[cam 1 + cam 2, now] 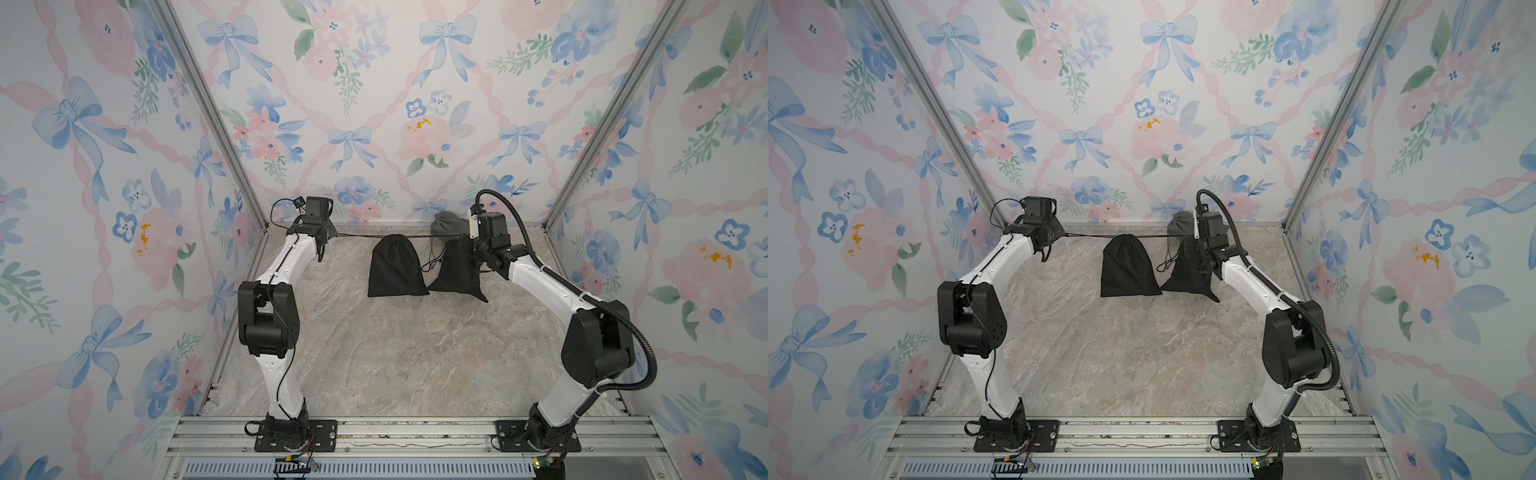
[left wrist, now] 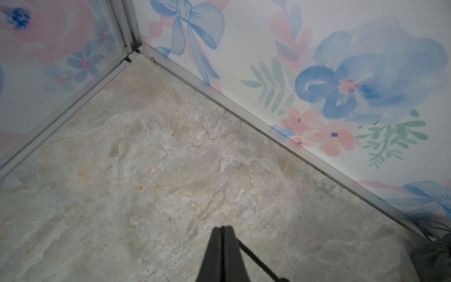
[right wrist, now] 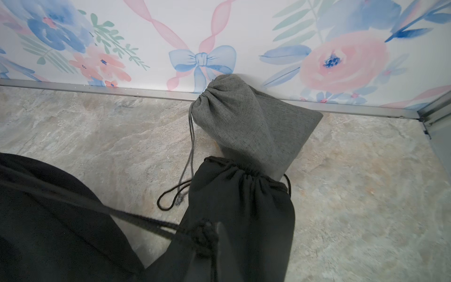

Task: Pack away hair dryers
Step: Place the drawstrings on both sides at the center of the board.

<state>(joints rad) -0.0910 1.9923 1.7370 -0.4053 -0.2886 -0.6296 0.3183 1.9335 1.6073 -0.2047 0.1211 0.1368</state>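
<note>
Hair dryers are out of your sight in every view; whether they sit inside the pouches you cannot tell. Your left gripper [image 2: 222, 230] has its jaws pressed together on a black drawstring [image 1: 357, 236]. That drawstring runs taut across to your right gripper [image 3: 218, 230], which is likewise clamped on it near the knot. Between them a black pouch [image 1: 397, 268] hangs from the string with its neck gathered. A second black pouch [image 3: 244, 207] lies under your right gripper, its neck touching a grey pouch [image 3: 251, 122] that leans against the back wall [image 3: 170, 36].
</note>
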